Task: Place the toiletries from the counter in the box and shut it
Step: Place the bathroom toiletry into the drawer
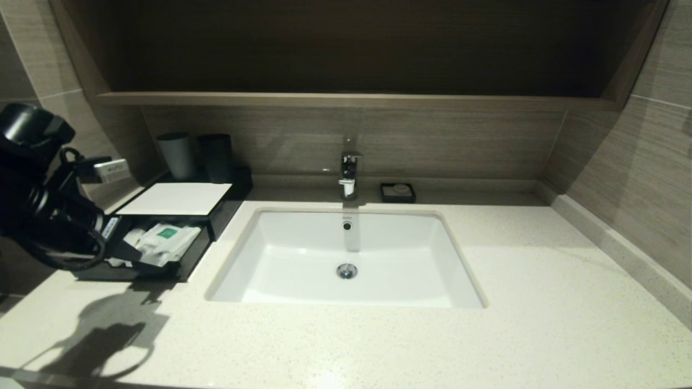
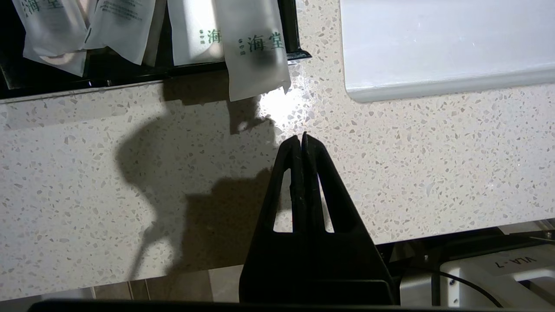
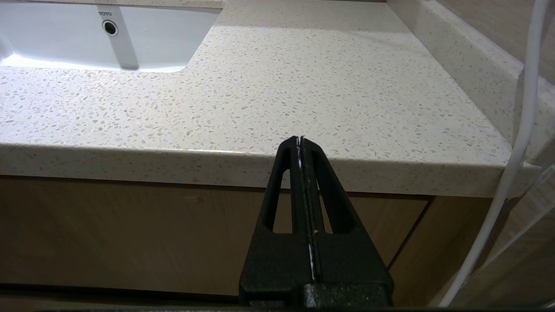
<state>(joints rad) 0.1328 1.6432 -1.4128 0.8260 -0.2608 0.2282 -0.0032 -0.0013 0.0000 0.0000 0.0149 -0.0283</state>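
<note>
The black box [image 1: 173, 199] with its white top panel stands at the back left of the counter [image 1: 378, 340], its front drawer [image 1: 190, 260] pulled out. The toiletries [image 1: 167, 240], white sachets with green labels, lie piled in the drawer. In the left wrist view one sachet [image 2: 258, 56] hangs over the drawer's front rim [image 2: 130, 76] onto the stone. My left gripper [image 1: 132, 254] hovers at the drawer's right front corner; its tips [image 2: 302, 136] are shut and hold nothing. My right gripper [image 3: 300, 138] is shut and empty, low in front of the counter's front edge [image 3: 303, 167].
The white sink [image 1: 346, 259] fills the middle of the counter, with a chrome faucet [image 1: 348, 173] behind it. A small black soap dish [image 1: 398, 192] sits beside the faucet. Two dark cups [image 1: 177, 155] stand behind the box. A raised stone ledge [image 1: 621, 248] lines the right wall.
</note>
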